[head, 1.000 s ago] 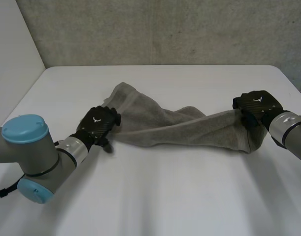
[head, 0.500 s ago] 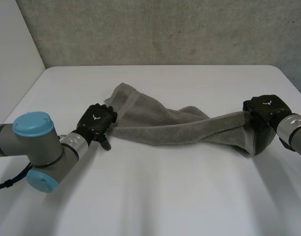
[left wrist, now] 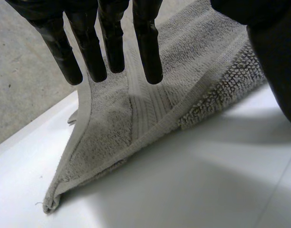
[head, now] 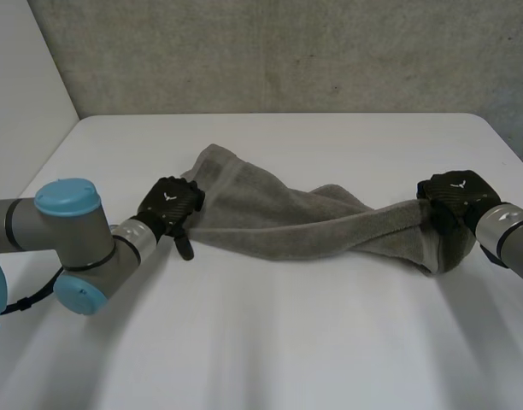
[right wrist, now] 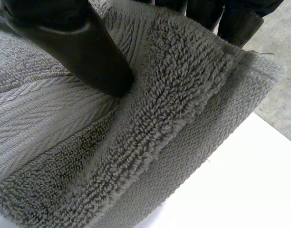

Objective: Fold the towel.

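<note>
Across the table (head: 287, 342), the towel (head: 279, 218) is stretching between left hand (head: 169, 205) and right hand (head: 454, 192); wrist views are showing the right thumb clamping doubled cloth, straight left fingers (left wrist: 145, 47) open over the towel.

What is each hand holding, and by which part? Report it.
Only the right hand holds the towel: the left hand is open over an edge at one end, the right hand pinches the opposite end.
</note>
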